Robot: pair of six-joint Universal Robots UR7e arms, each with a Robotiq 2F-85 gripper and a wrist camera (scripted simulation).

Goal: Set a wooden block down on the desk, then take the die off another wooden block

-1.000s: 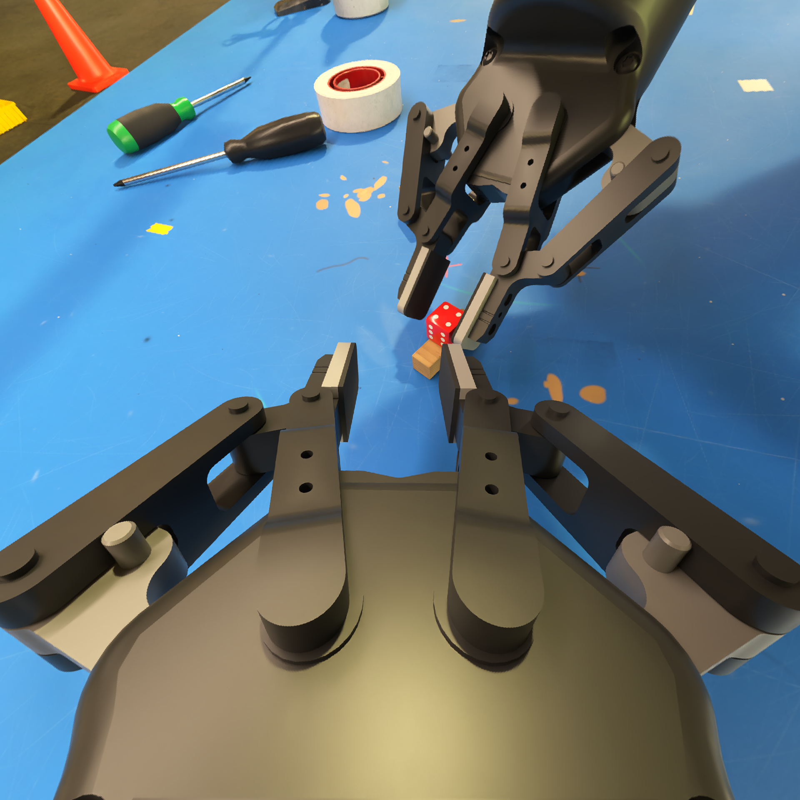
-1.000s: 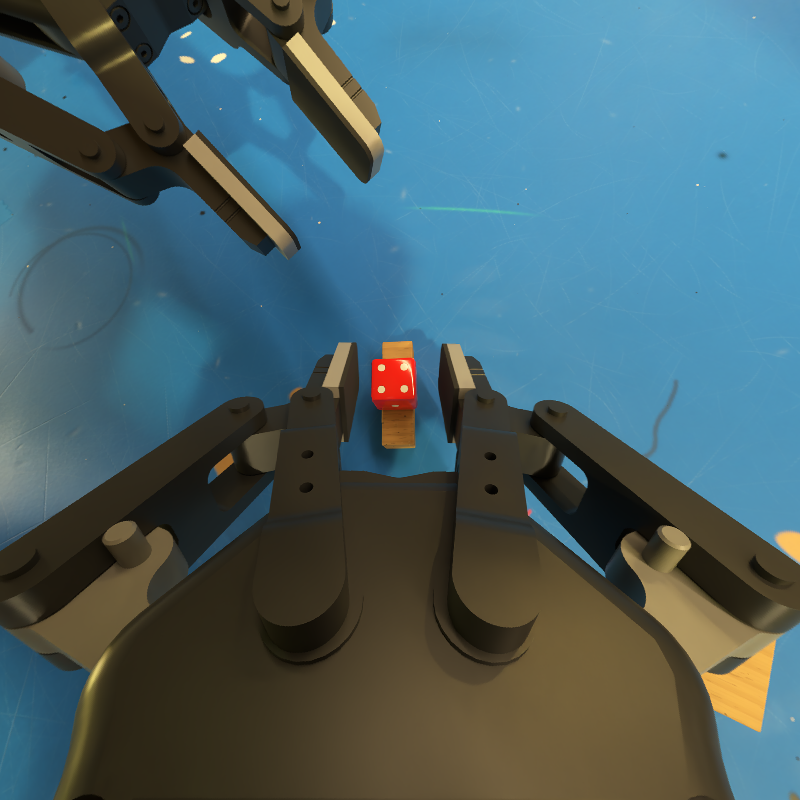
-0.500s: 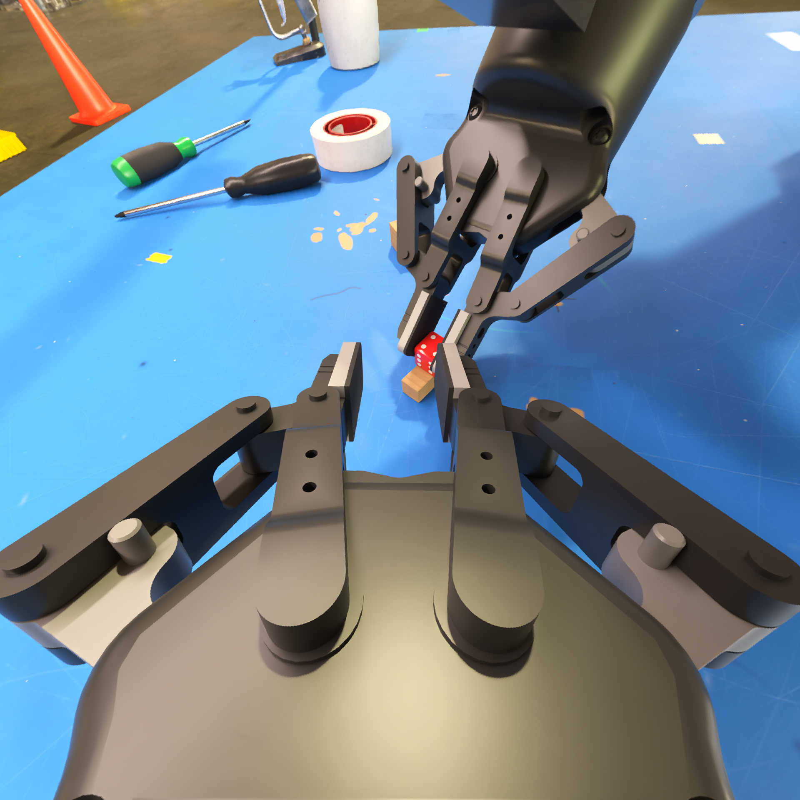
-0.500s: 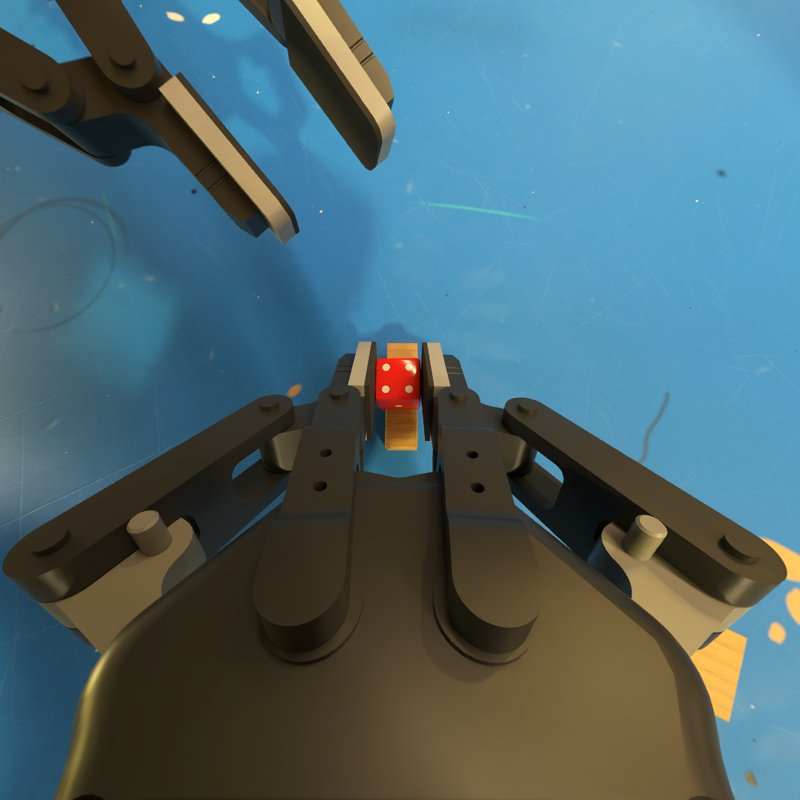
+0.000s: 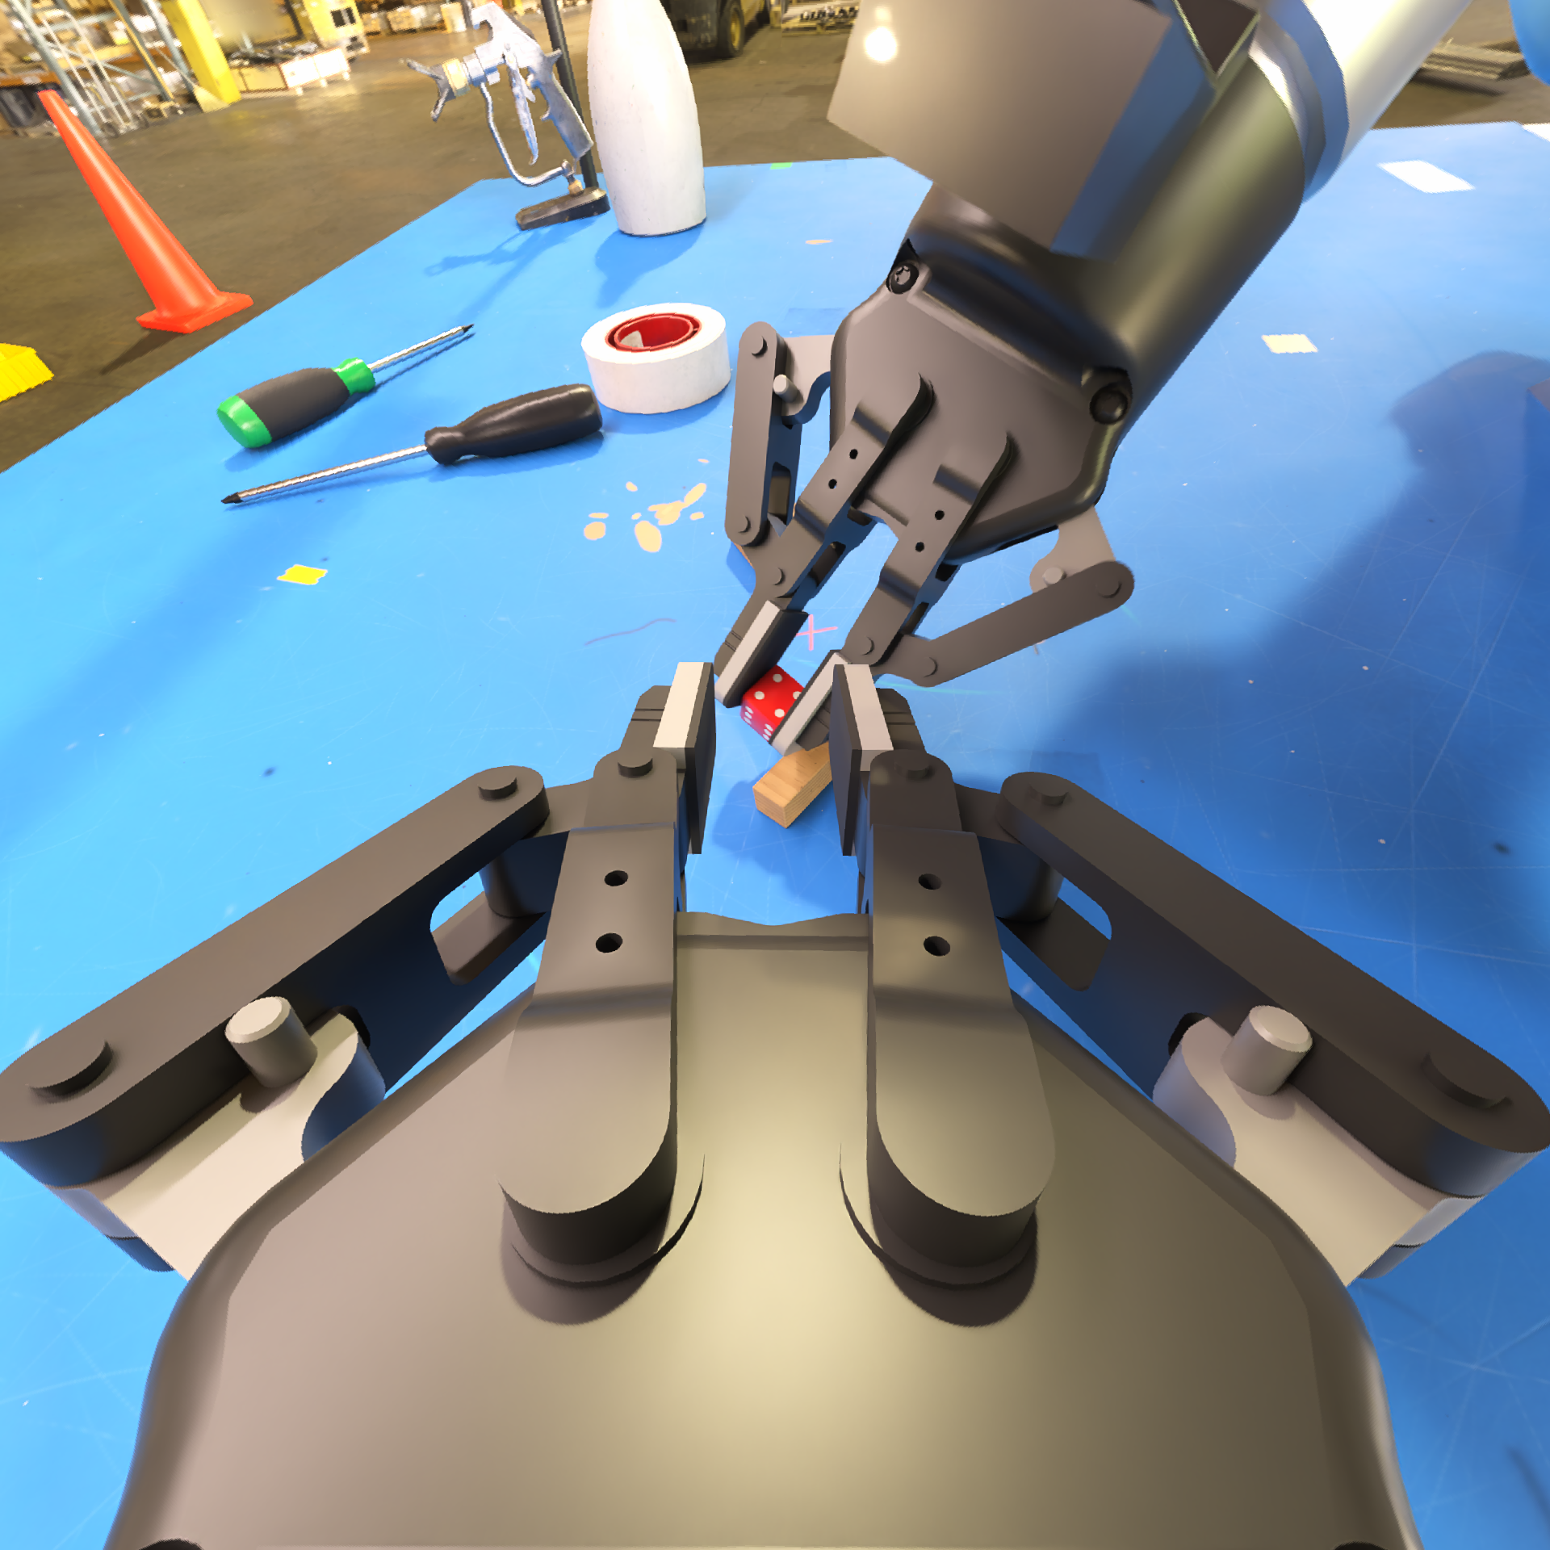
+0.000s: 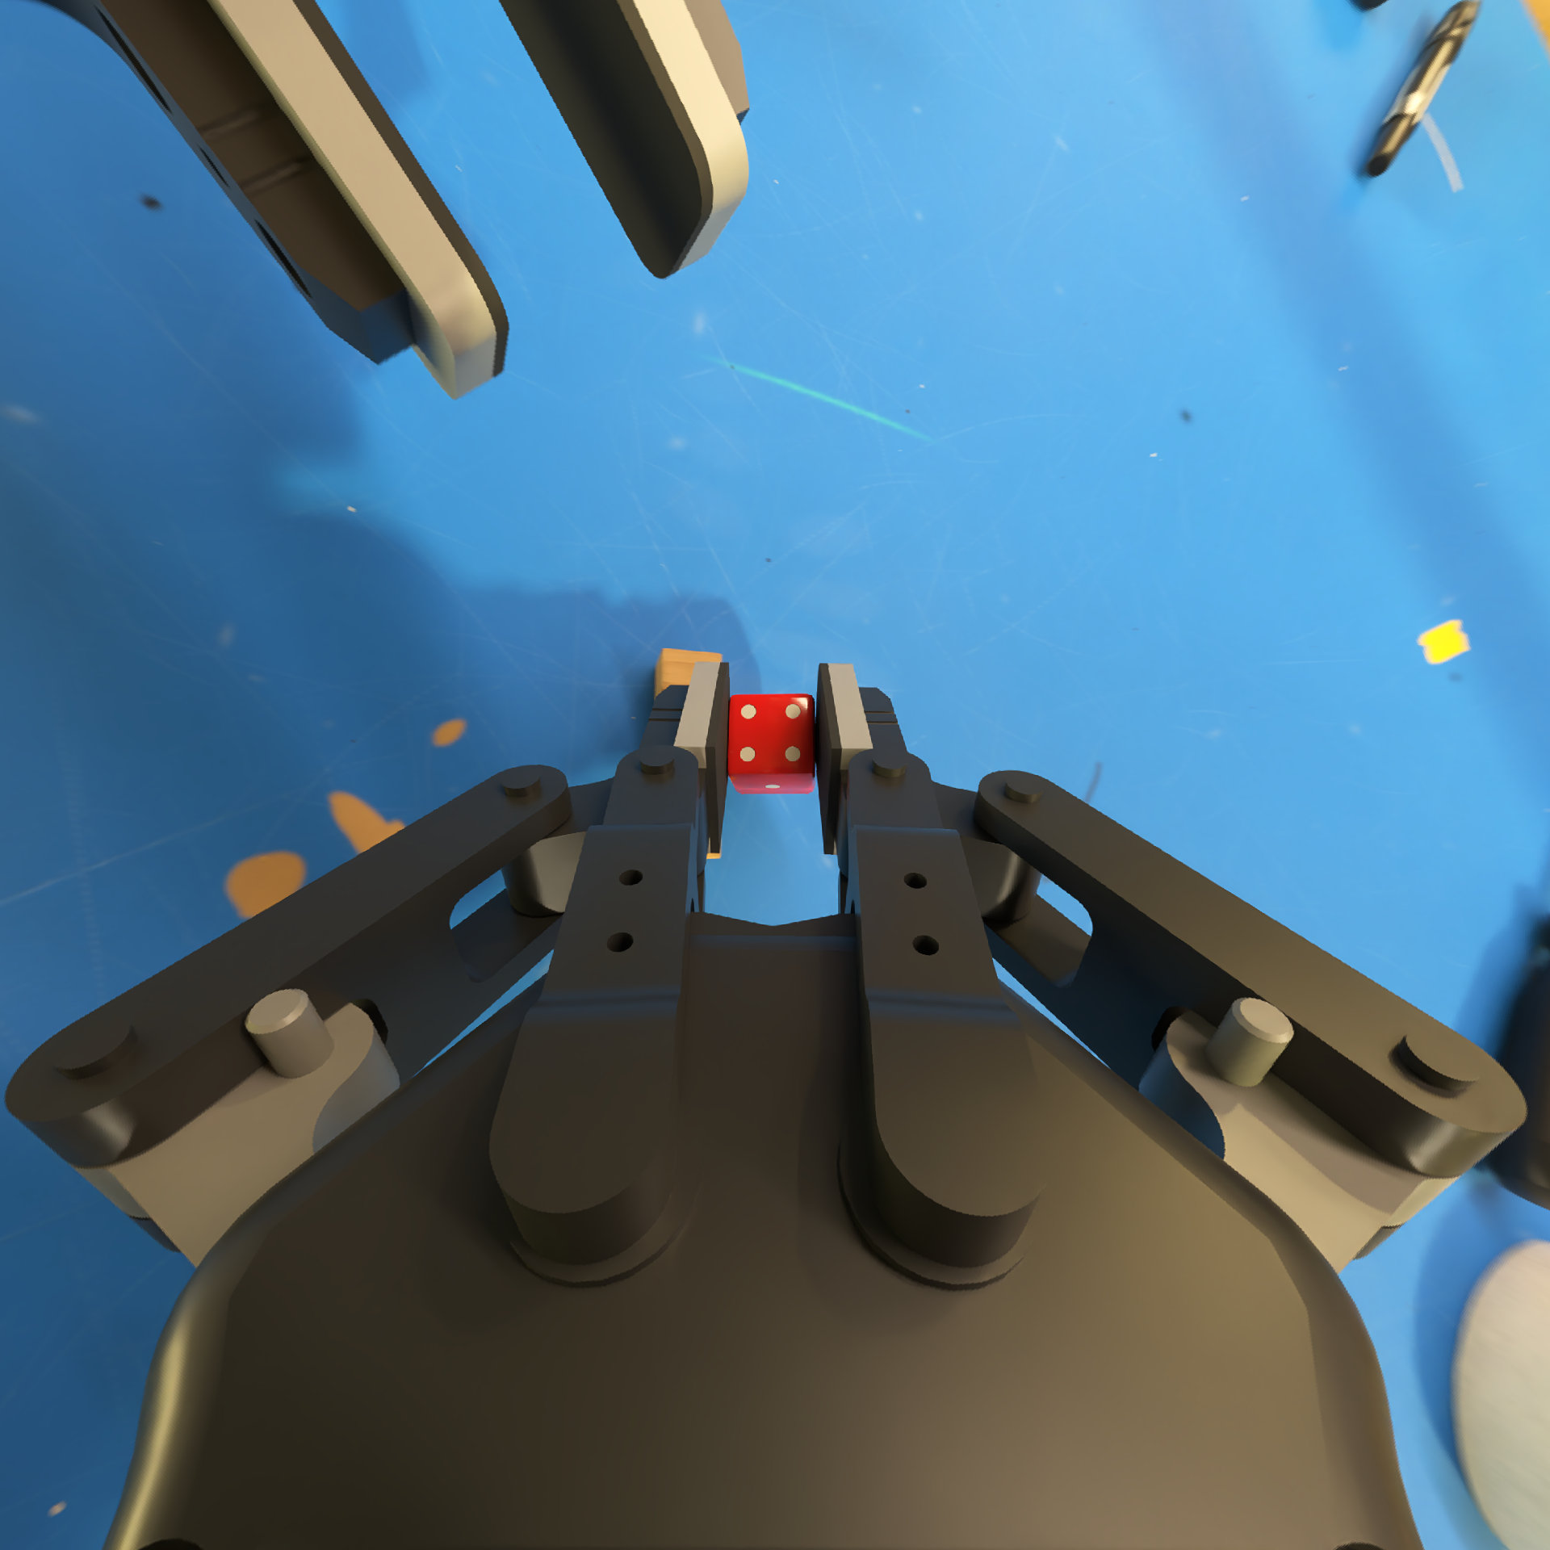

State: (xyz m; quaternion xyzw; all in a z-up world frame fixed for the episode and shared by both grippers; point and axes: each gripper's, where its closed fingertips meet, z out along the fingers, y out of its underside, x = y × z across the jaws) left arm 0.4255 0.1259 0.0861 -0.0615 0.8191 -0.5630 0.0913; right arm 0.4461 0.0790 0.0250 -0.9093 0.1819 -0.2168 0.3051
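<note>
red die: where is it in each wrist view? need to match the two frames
Left wrist view: red die just above centre, pinched by the right tool, lifted clear of the wooden block on the blue desk.
Right wrist view: red die at centre, clamped between the tool's fingers.
Shared landmark: the wooden block, below the die in the left view, peeking out behind the left-hand finger in the right view.
</note>
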